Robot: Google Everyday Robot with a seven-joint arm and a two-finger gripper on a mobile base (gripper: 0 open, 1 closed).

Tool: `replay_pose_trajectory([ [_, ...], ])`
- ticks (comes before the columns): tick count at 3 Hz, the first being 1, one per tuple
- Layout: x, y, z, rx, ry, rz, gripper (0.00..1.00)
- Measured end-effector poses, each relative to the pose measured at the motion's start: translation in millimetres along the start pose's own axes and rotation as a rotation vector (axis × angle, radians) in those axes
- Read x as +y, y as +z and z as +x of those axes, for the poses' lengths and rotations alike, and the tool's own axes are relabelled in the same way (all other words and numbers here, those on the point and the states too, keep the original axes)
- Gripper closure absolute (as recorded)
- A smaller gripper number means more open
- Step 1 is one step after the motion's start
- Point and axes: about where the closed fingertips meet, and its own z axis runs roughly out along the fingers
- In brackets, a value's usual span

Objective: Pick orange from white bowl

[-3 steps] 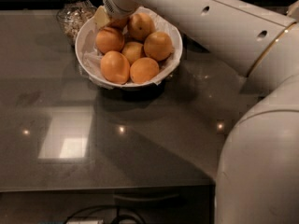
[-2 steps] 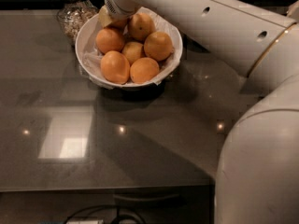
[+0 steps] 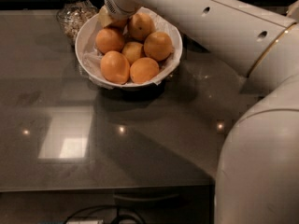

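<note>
The white bowl (image 3: 87, 36) with a crinkled white liner stands at the far middle of the dark table and holds several oranges. The largest ones lie at the front (image 3: 115, 66) and right (image 3: 158, 45). My gripper (image 3: 110, 18) comes down from the white arm (image 3: 196, 17) over the bowl's back left rim. It sits right at a partly hidden orange (image 3: 121, 24) at the back of the pile. My wrist hides most of the gripper and what is between it and that fruit.
A glass jar of grain (image 3: 73, 18) stands just behind and left of the bowl, close to the gripper. My arm's large white body (image 3: 261, 171) fills the right side. The glossy grey table (image 3: 93, 139) ends at a front edge, with cables below it.
</note>
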Motion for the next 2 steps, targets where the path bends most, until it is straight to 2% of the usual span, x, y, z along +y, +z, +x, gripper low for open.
replay_pose_trajectory([
  [1,0.1,0.1,0.0,0.000,0.001,-0.002,1.00],
  [2,-7.6,-8.5,-3.9,-0.044,-0.004,-0.032,1.00],
])
